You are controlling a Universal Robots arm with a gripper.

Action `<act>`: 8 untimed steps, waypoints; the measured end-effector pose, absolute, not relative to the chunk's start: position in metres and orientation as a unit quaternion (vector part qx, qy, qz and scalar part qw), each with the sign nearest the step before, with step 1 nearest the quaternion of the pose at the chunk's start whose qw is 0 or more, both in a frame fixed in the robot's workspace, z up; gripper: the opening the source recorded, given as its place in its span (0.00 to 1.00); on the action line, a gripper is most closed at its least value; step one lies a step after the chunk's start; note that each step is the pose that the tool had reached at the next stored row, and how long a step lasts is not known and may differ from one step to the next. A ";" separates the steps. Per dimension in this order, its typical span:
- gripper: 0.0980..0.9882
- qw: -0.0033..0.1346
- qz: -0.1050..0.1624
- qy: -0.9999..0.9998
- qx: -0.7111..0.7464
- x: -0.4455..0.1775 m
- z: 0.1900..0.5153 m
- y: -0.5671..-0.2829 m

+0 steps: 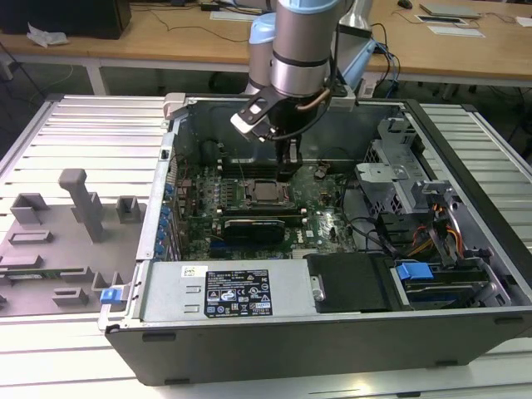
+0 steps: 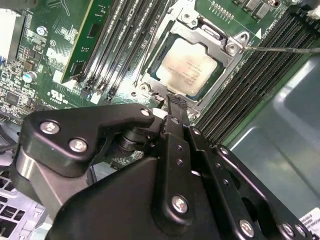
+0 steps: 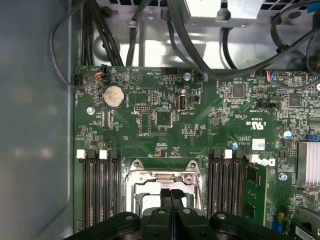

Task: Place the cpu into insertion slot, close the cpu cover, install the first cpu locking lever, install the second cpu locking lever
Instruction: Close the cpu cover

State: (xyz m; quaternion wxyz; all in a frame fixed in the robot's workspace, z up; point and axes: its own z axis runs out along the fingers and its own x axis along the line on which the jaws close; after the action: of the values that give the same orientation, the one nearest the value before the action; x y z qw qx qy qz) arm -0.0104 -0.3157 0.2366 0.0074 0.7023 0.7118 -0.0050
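In the second wrist view the cpu (image 2: 187, 67) lies flat in the insertion slot (image 2: 150, 75), its dull metal top showing through the window of the cpu cover (image 2: 200, 31), which lies down around it. One thin lever rod (image 2: 280, 49) juts sideways from a corner of the socket, and another lever rod (image 2: 144, 56) runs along the opposite side. My gripper (image 2: 172, 102) is shut with nothing between its fingers, its tips just over the socket's edge. In the first wrist view the gripper (image 3: 171, 194) points at the cover (image 3: 150, 176). In the exterior view the gripper (image 1: 287, 170) hangs over the socket (image 1: 268, 193).
Long black memory slots (image 2: 120, 40) flank the socket on both sides. The open computer case (image 1: 465, 141) has a drive cage and cables at the exterior view's right and a power supply (image 1: 224, 291) at the front. Grey fixtures (image 1: 83, 204) stand at the exterior view's left.
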 end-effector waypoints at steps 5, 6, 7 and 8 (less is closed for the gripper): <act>0.01 0.013 0.001 0.712 0.702 -0.026 0.234 -0.316; 0.01 0.013 0.001 0.712 0.702 -0.033 0.232 -0.316; 0.01 0.013 0.000 0.712 0.702 -0.037 0.230 -0.316; 0.01 0.013 0.001 0.712 0.702 -0.037 0.230 -0.316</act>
State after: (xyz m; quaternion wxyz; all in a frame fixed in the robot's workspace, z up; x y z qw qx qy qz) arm -0.0373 -0.3157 0.2303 0.0130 0.7020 0.7120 0.0005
